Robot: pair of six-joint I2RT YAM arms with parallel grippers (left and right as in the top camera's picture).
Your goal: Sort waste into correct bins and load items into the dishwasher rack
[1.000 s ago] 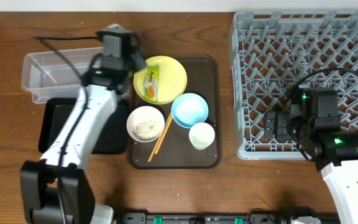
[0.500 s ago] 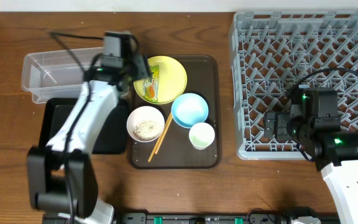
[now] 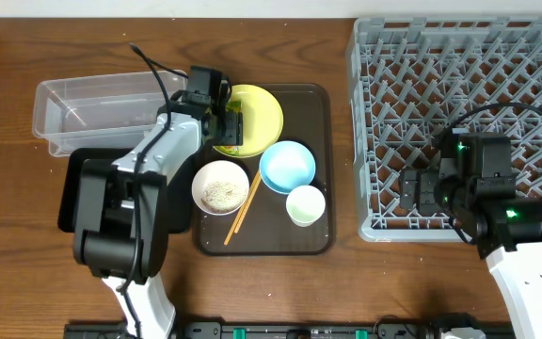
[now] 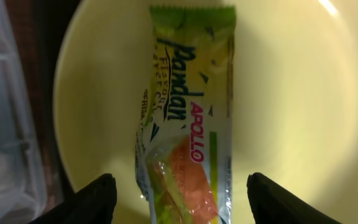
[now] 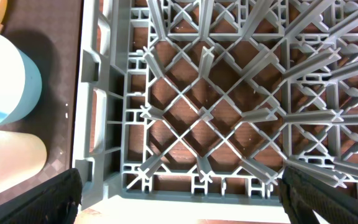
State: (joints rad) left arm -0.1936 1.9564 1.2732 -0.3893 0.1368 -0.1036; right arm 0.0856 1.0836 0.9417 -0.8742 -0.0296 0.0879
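The green-and-yellow snack wrapper [image 4: 188,112] lies lengthwise on the round yellow plate [image 4: 291,93]. My left gripper [image 4: 182,199] is open just above it, one finger on each side of the wrapper's near end, not touching. Overhead, the left gripper [image 3: 231,125] covers most of the wrapper on the plate [image 3: 263,111]. The white bowl [image 3: 219,186] holds rice scraps. Beside it are the chopsticks [image 3: 243,209], light blue bowl [image 3: 287,166] and small cup [image 3: 305,204]. My right gripper [image 5: 179,199] is open and empty over the front left corner of the grey rack [image 5: 229,93].
The dishes sit on a dark brown serving tray [image 3: 313,113]. The clear tub [image 3: 92,111] stands left of the plate, with the black tray [image 3: 78,188] in front of it. The rack [image 3: 469,94] fills the right side.
My left gripper swung right from the clear tub's edge to over the plate, dropped toward the wrapper and opened. The right arm has not moved.
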